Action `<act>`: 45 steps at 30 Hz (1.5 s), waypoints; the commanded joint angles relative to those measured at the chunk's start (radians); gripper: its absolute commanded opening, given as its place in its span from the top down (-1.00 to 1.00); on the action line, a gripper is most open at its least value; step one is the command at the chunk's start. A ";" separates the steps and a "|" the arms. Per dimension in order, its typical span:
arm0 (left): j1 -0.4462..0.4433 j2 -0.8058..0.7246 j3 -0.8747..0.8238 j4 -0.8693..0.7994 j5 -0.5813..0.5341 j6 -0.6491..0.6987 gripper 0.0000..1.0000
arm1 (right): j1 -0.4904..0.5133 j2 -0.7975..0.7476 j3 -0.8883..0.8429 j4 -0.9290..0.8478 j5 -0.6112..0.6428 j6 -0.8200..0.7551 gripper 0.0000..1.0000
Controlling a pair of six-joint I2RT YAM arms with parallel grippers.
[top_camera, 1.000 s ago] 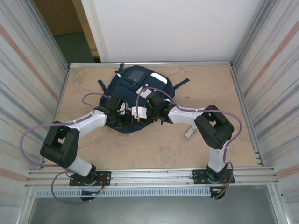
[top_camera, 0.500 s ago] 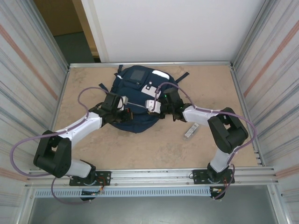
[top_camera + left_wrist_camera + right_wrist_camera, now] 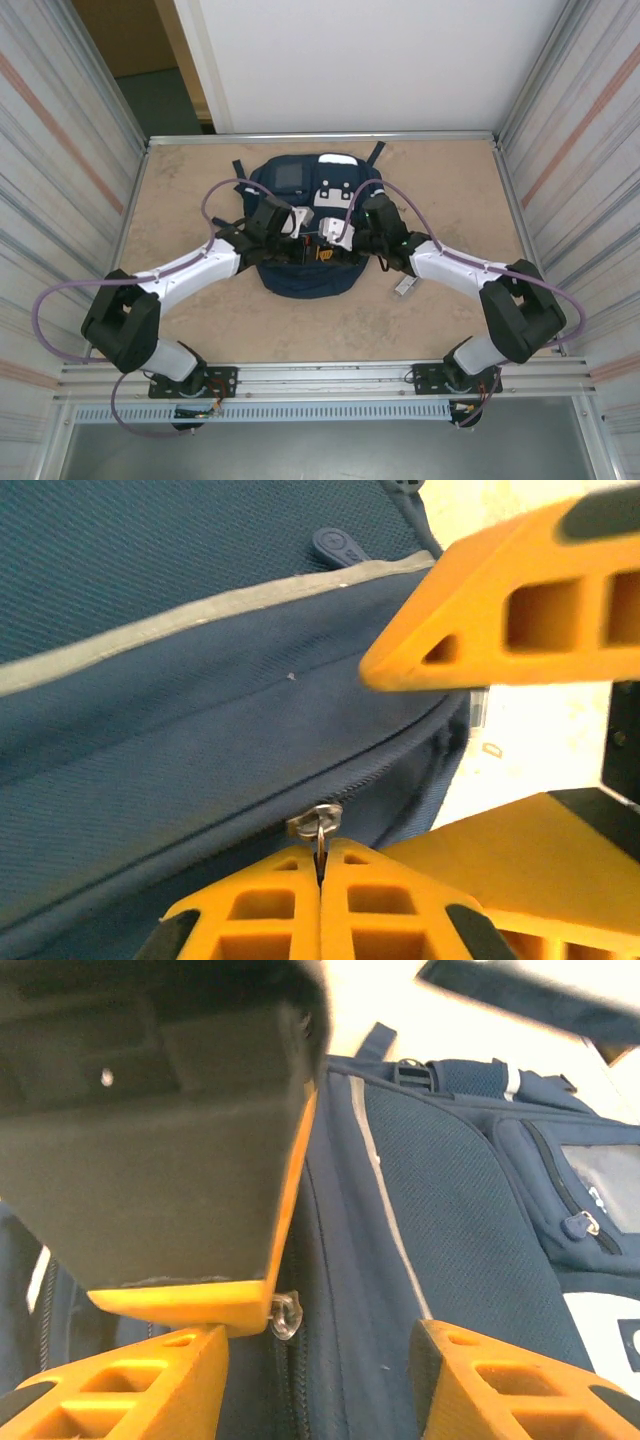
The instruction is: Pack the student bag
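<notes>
The student bag, navy with white patches, lies flat at the back middle of the table, with both grippers over its centre. My left gripper is shut on a small metal zip pull, pinched between its orange fingertips at the closed zip below the pale reflective stripe. My right gripper stands open astride that same zip line on the bag, nothing between its fingers. The left gripper's tip reaches in just beside it, the zip pull showing at its edge.
A small grey-silver object lies on the table right of the bag, under the right forearm. Metal walls close in both sides, and a rail runs along the near edge. Bag straps trail toward the back wall.
Both grippers have risen and moved to the right over the bag, which has swung round to lie square. The right gripper has come open; the left has stayed shut.
</notes>
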 commanded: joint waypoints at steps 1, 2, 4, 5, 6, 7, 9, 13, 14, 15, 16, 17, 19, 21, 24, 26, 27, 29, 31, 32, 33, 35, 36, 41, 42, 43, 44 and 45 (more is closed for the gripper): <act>-0.002 -0.007 0.059 0.030 0.021 0.005 1.00 | -0.011 0.040 -0.004 0.011 0.059 0.013 0.01; -0.002 -0.012 0.055 0.024 0.013 0.008 1.00 | -0.017 0.044 -0.002 0.013 0.069 0.000 0.11; -0.001 -0.028 0.029 0.023 -0.003 0.016 1.00 | -0.041 0.039 -0.009 0.020 0.080 -0.013 0.53; 0.000 -0.036 0.016 0.016 -0.017 0.023 1.00 | -0.054 0.033 -0.011 0.020 0.079 -0.018 0.70; 0.003 -0.046 0.004 -0.003 -0.045 0.030 1.00 | -0.069 0.020 -0.015 0.010 0.074 -0.025 0.84; 0.012 -0.057 -0.009 -0.033 -0.076 0.033 1.00 | -0.083 0.009 -0.016 -0.002 0.069 -0.031 0.94; 0.041 -0.080 -0.035 -0.096 -0.144 0.033 1.00 | -0.106 -0.013 -0.014 -0.039 0.050 -0.054 1.00; 0.181 -0.132 -0.118 -0.220 -0.310 -0.021 1.00 | -0.158 -0.028 -0.018 -0.069 -0.005 -0.069 1.00; 0.228 -0.140 -0.137 -0.233 -0.311 -0.039 1.00 | -0.163 -0.026 -0.018 -0.070 -0.005 -0.069 1.00; 0.279 -0.148 -0.154 -0.236 -0.296 -0.050 1.00 | -0.163 -0.020 -0.016 -0.069 -0.002 -0.071 1.00; 0.314 -0.152 -0.164 -0.237 -0.290 -0.052 1.00 | -0.162 -0.014 -0.013 -0.072 -0.001 -0.074 1.00; 0.342 -0.157 -0.170 -0.236 -0.291 -0.051 1.00 | -0.162 -0.007 -0.009 -0.074 -0.006 -0.074 0.99; 0.365 -0.156 -0.172 -0.204 -0.293 -0.014 0.89 | -0.160 0.002 -0.008 -0.071 -0.010 -0.077 0.97; 0.366 -0.134 -0.160 -0.161 -0.336 0.073 0.83 | -0.161 0.006 -0.015 -0.061 -0.011 -0.077 0.96; 0.374 -0.068 -0.122 -0.134 -0.426 0.129 0.67 | -0.162 0.005 -0.022 -0.058 -0.016 -0.074 0.93; 0.371 -0.045 -0.086 -0.117 -0.404 0.159 0.31 | -0.162 0.005 -0.018 -0.060 -0.019 -0.072 0.91; 0.363 -0.056 -0.085 -0.077 -0.383 0.203 0.26 | -0.163 0.004 -0.020 -0.053 -0.016 -0.055 0.88; 0.307 -0.129 -0.130 0.054 -0.374 0.367 0.12 | -0.166 -0.002 -0.020 -0.021 0.012 0.003 0.75; 0.192 -0.234 -0.234 0.260 -0.440 0.605 -0.97 | -0.174 -0.003 -0.017 0.039 0.031 0.109 0.70; 0.139 -0.278 -0.328 0.436 -0.406 0.758 -0.97 | -0.179 0.001 -0.014 0.073 0.027 0.167 0.61; 0.109 -0.308 -0.398 0.577 -0.314 0.900 -0.97 | -0.181 0.009 -0.010 0.099 0.022 0.217 0.50; 0.123 -0.304 -0.429 0.689 -0.186 1.009 -0.97 | -0.182 0.021 0.002 0.122 0.033 0.295 0.48; 0.143 -0.298 -0.381 0.598 -0.108 1.055 -0.97 | -0.183 0.025 0.001 0.138 0.035 0.327 0.48; 0.133 -0.165 -0.238 0.426 -0.156 1.273 -0.97 | -0.183 0.029 -0.002 0.143 -0.013 0.368 0.57; 0.136 -0.136 -0.223 0.443 -0.164 1.279 -0.97 | -0.182 0.028 -0.004 0.145 -0.019 0.365 0.57; 0.138 -0.115 -0.211 0.453 -0.164 1.288 -0.94 | -0.183 0.027 -0.005 0.143 -0.022 0.363 0.57; 0.135 -0.093 -0.192 0.457 -0.154 1.296 -0.82 | -0.183 0.024 -0.004 0.142 -0.024 0.361 0.58; 0.134 -0.069 -0.169 0.449 -0.145 1.295 -0.65 | -0.182 0.021 -0.004 0.139 -0.021 0.361 0.57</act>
